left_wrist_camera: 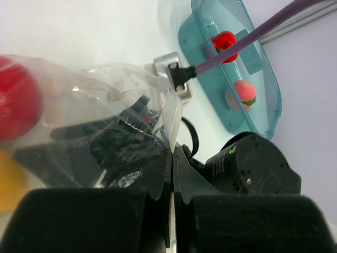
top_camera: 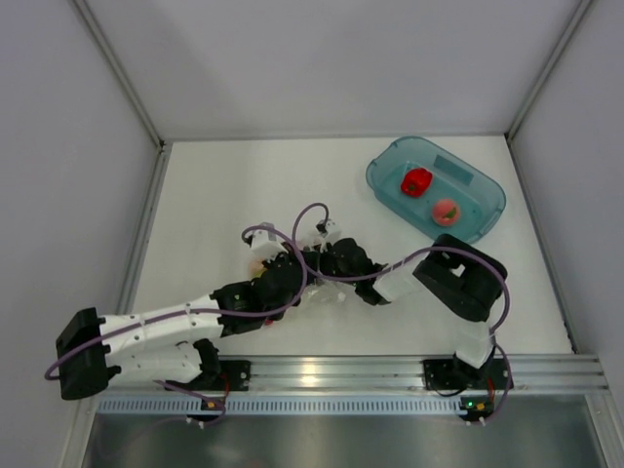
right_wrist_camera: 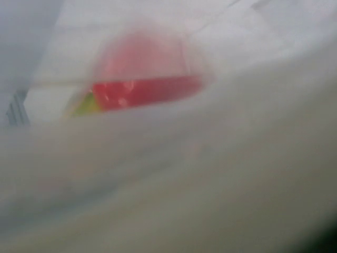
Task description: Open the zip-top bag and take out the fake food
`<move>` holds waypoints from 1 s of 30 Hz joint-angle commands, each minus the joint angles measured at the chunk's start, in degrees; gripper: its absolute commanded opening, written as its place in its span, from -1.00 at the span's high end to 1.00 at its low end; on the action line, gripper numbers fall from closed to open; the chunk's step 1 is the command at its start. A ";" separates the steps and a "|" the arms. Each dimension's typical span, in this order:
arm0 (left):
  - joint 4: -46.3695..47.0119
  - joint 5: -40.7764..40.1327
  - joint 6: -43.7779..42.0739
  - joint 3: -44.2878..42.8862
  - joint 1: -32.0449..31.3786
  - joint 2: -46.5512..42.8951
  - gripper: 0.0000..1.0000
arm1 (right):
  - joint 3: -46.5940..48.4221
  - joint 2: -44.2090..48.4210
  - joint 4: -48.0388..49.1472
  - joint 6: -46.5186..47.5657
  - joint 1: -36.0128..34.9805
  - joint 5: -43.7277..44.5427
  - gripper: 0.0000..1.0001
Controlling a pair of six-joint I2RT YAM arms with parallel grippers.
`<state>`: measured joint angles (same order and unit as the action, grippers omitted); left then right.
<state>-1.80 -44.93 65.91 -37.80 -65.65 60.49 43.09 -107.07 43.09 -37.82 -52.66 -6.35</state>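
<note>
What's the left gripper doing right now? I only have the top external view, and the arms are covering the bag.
Observer: In the left wrist view the left gripper is shut on an edge strip of the zip-top bag.
Operator: Is any food inside it?
Observer: Yes. A round red piece and a yellow piece show through the plastic in that view.
Operator: What does the right wrist camera give?
Observer: Mostly a pale blur. Only a red-and-green piece can be made out.
</note>
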 commanded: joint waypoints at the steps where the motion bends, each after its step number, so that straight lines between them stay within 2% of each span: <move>1: -1.18 -2.88 -0.69 -0.17 -0.18 -1.51 1.00 | -2.21 -1.48 9.71 0.21 -2.35 -5.95 -0.21; 6: -2.76 -4.03 -1.13 -0.17 -0.18 -1.95 1.00 | -4.15 0.80 10.88 -0.58 -3.40 -6.57 -0.22; 8: -3.29 -4.38 -1.40 0.01 -0.18 -2.21 1.00 | -5.20 2.82 9.91 -0.58 -3.85 -2.89 -0.21; 12: -3.38 -3.15 -3.15 -0.60 -0.10 -2.83 1.00 | -5.12 5.46 1.85 -2.59 -4.46 6.15 -0.02; 15: -3.30 -0.34 -4.73 -3.15 -0.18 -1.61 1.00 | -4.68 7.04 -3.25 -4.71 -4.46 12.48 0.01; 17: -3.21 2.02 -4.74 -5.08 -0.18 -0.38 1.00 | -5.21 8.01 -2.75 -5.41 -4.46 12.68 0.02; 21: -3.12 4.58 -4.39 -8.69 -0.18 1.73 1.00 | -7.14 11.26 -1.08 -7.87 -4.55 12.68 0.16; 25: -0.41 5.72 -3.42 -11.50 -0.18 3.76 1.00 | -8.64 16.27 0.24 -6.22 -4.99 12.41 0.25; 28: 1.19 8.79 -3.42 -13.52 -0.18 5.16 1.00 | -7.41 18.38 -4.49 -3.84 -5.34 14.86 0.23; 29: 3.54 9.76 -3.25 -14.14 -0.18 5.60 1.00 | -6.97 19.17 -11.38 -3.58 -5.34 16.96 0.23; 30: 3.56 12.03 -2.63 -15.45 -0.10 5.95 1.00 | -6.45 20.83 -15.19 -4.01 -5.17 22.73 0.22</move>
<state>-4.60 -38.00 62.43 -48.86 -65.63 65.60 34.52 -89.97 36.51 -43.20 -56.75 7.92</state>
